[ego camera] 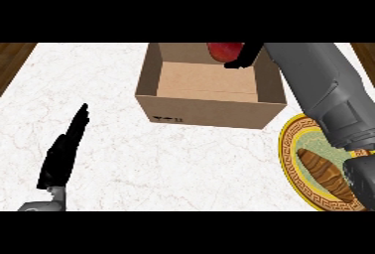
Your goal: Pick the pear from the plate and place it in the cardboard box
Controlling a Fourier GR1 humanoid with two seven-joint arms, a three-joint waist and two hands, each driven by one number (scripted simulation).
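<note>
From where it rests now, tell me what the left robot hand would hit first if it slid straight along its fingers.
Likely nothing nearby: the left robot hand points up across bare white marble counter, passing left of the brown cardboard box. Depth is unclear.

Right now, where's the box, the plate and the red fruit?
box (209, 110): head view, on its front wall.
plate (287, 151): head view, on its gold left rim.
red fruit (223, 49): head view, on its visible front, over the box's far edge by the right hand (245, 57).
</note>
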